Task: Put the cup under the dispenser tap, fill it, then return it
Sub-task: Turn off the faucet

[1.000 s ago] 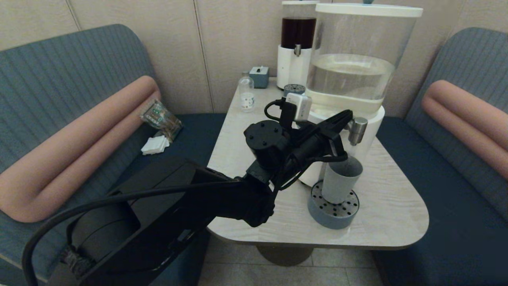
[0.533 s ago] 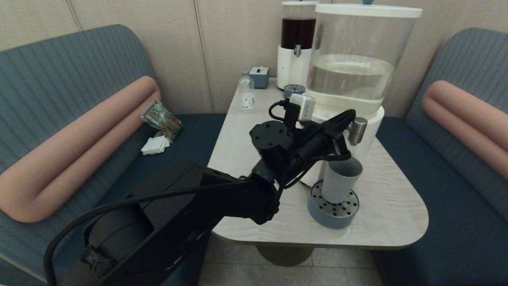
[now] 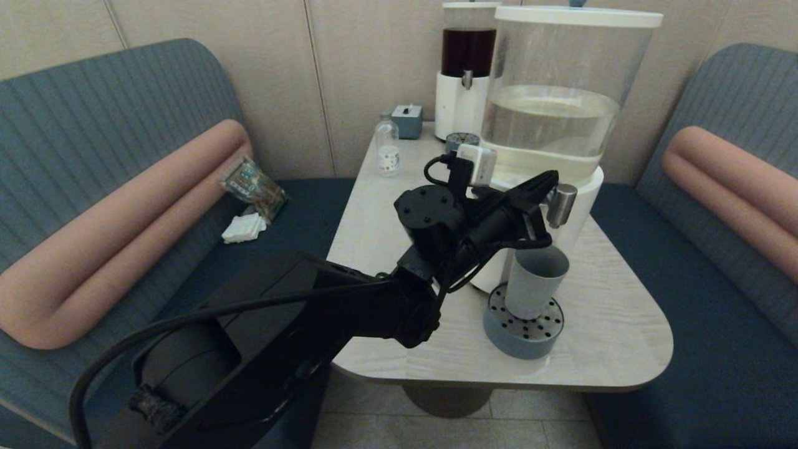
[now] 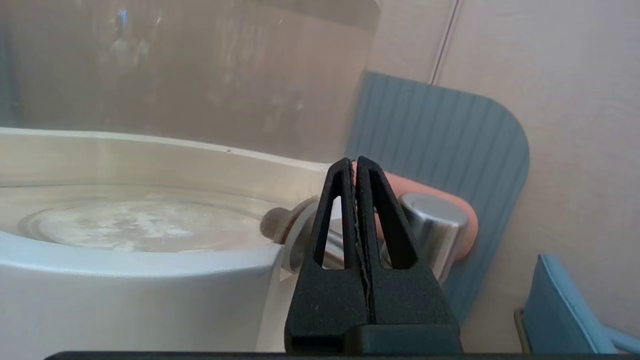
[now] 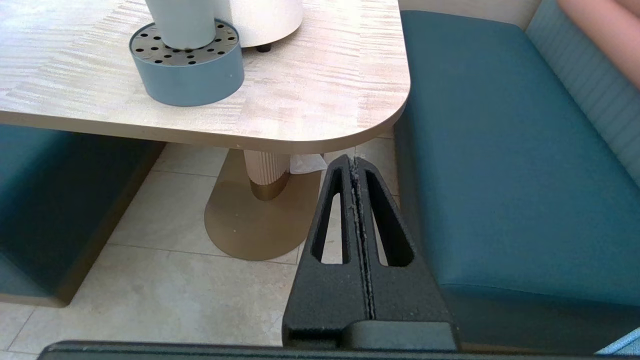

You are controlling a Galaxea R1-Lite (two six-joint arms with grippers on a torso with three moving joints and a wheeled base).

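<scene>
While the cup (image 3: 535, 280) stands on the round drip tray (image 3: 522, 333) at centre right, under the tap (image 3: 562, 204), the left gripper (image 3: 548, 179), fingers closed on nothing, has crept closer to the tap, probably to press it; the right gripper (image 5: 356, 162), closed too, waits in front of the table (image 3: 623, 324).

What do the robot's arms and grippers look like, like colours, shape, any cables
The left arm is matte black, with bulky rounded joint housings and a round cap dotted with screw holes. A thick black cable loops along it, and a small white box sits at the wrist. The left gripper and right gripper are both black, with tapered fingers that have long slot cut-outs.
</scene>
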